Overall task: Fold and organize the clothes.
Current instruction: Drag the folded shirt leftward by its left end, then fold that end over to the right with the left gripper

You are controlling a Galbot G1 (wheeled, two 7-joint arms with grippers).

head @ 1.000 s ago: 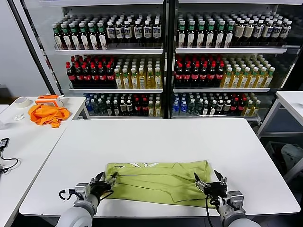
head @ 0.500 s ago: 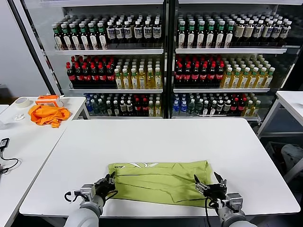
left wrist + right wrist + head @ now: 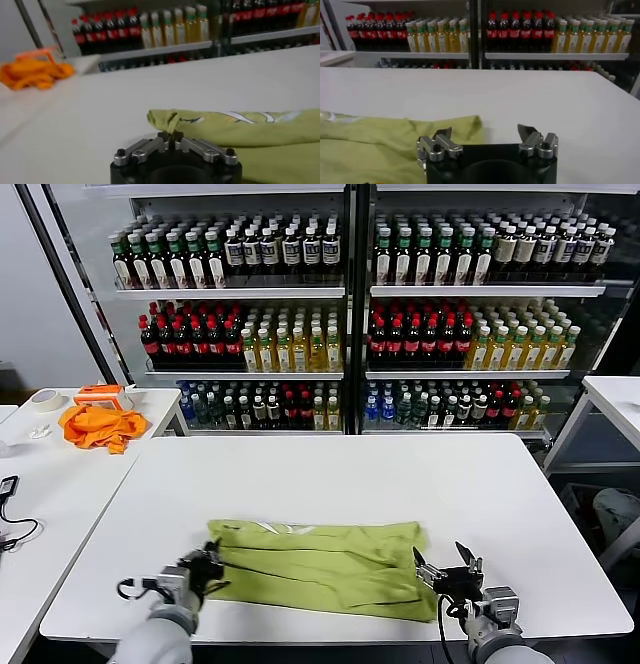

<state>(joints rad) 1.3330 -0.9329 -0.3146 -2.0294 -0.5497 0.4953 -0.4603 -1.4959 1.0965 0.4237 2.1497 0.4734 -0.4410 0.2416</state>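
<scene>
The light yellow-green T-shirt lies folded in a long band near the front edge of the white table, a strip of white print showing along its far edge. My left gripper is shut on the shirt's left end; the left wrist view shows the cloth pinched between the closed fingertips. My right gripper is open and empty at the shirt's right end. In the right wrist view the shirt lies beside the left finger, its right end showing partly between the jaws, with bare table in the rest of the gap.
A bright orange garment and a tape roll lie on a side table at the left. Drink coolers full of bottles stand behind the table. A black cable lies at the far left.
The left gripper has closed on the shirt's left end and pulled it leftward. The whole shirt has shifted left. The right gripper stays open, its left finger still over the shirt's right end.
</scene>
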